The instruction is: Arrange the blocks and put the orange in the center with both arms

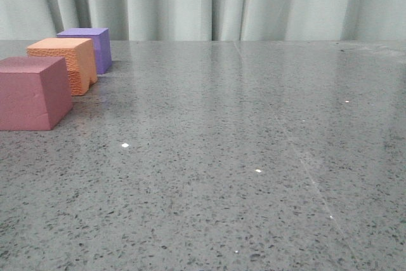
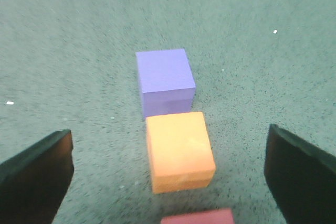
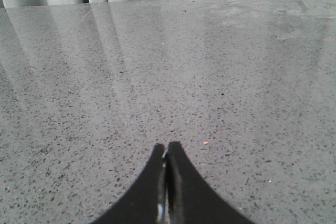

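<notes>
1. Front view: three foam blocks stand in a line at the far left of the speckled grey surface (image 1: 241,157). The pink-red block (image 1: 33,93) is nearest the camera and cut by the picture's left edge. The orange block (image 1: 66,63) is in the middle. The purple block (image 1: 89,47) is farthest back, toward the pale curtain (image 1: 254,1).
2. From the orange block, the purple one lies at about 1 o'clock and the pink-red one at about 7 o'clock. Each overlaps its neighbour in this view, so I cannot tell here whether they touch.
3. The orange block has a rough, pebbled side face and a flatter, paler top. The pink-red block looks matte, with a faint crease across its front. No hand shows in this view.
4. Left wrist view: the left hand (image 2: 168,174) is spread wide open, its two black fingers (image 2: 34,174) far apart at the picture's lower corners, gripping nothing.
5. The orange block (image 2: 179,150) sits between the open fingers, clear of both. The purple block (image 2: 165,80) is at 12 o'clock from it, just beside it. Only the top edge of the pink-red block (image 2: 198,217) shows, at 6 o'clock, with a strip of grey surface (image 2: 79,56) visible between it and the orange one, which the front view does not show.
6. Right wrist view: the right hand (image 3: 166,153) is closed, its black fingertips pressed together with nothing between them. It hangs over bare speckled surface (image 3: 210,66), and no block shows in this view.
</notes>
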Action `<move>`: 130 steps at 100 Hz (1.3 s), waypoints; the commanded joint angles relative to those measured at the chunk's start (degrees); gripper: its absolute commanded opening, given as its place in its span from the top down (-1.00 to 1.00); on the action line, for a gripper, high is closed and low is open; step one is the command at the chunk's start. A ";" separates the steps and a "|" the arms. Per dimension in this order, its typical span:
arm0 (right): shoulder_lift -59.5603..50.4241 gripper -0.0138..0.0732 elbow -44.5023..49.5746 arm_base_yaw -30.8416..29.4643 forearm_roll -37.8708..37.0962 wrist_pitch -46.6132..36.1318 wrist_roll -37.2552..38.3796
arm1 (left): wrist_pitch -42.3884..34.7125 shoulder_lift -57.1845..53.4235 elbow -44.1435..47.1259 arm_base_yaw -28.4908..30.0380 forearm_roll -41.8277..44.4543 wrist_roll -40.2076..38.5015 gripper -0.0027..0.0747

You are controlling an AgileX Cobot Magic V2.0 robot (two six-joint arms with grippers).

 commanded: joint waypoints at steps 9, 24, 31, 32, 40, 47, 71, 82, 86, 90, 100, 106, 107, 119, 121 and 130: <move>-1.40 0.84 -0.83 -0.21 -0.48 -4.96 -0.12 | -2.50 -16.40 7.63 -0.05 2.68 -0.08 -0.72; -1.40 0.84 -0.83 -0.21 -0.48 -4.96 -0.12 | -2.15 -31.26 17.23 -0.05 4.77 -0.08 -0.48; -1.40 0.84 -0.83 -0.21 -0.48 -4.96 -0.12 | -1.95 -38.19 21.46 -0.05 5.93 -0.08 -0.30; -1.40 0.84 -0.83 -0.21 -0.48 -4.96 -0.12 | -1.95 -39.50 22.25 -0.05 6.19 -0.08 -0.26; -1.40 0.84 -0.83 -0.21 -0.48 -4.96 -0.12 | -1.95 -46.36 26.04 -0.05 6.88 -0.08 0.02; -1.40 0.84 -0.83 -0.21 -0.48 -4.96 -0.12 | -1.95 -51.52 28.60 -0.05 6.88 -0.08 0.34; -1.40 0.84 -0.83 -0.21 -0.48 -4.96 -0.12 | -1.90 -59.50 32.00 -0.05 7.41 -0.08 0.98; -1.40 0.84 -0.83 -0.21 -0.48 -4.96 -0.12 | -1.90 -59.50 32.00 -0.05 7.16 -0.08 0.98; -1.40 0.84 -0.83 -0.21 -0.48 -4.96 -0.12 | -1.90 -59.50 32.00 -0.05 7.16 -0.08 0.98; -1.40 0.84 -0.83 -0.21 -0.48 -4.96 -0.12 | -1.90 -59.50 32.00 -0.05 7.16 -0.08 0.98; -1.40 0.84 -0.83 -0.21 -0.48 -4.96 -0.12 | -1.90 -59.50 32.00 -0.05 7.16 -0.08 0.98; -1.40 0.84 -0.83 -0.21 -0.48 -4.96 -0.12 | -1.90 -59.50 32.00 -0.05 7.16 -0.08 0.98; -1.40 0.84 -0.83 -0.21 -0.48 -4.96 -0.12 | -1.90 -59.50 32.00 -0.05 7.16 -0.08 0.98; -1.40 0.84 -0.83 -0.21 -0.48 -4.96 -0.12 | -1.90 -59.50 32.00 -0.05 7.16 -0.08 0.98; -1.40 0.84 -0.83 -0.21 -0.48 -4.96 -0.12 | -1.90 -59.50 32.00 -0.05 7.16 -0.08 0.98; -1.40 0.84 -0.83 -0.21 -0.48 -4.96 -0.12 | -1.90 -59.50 32.00 -0.05 7.16 -0.08 0.98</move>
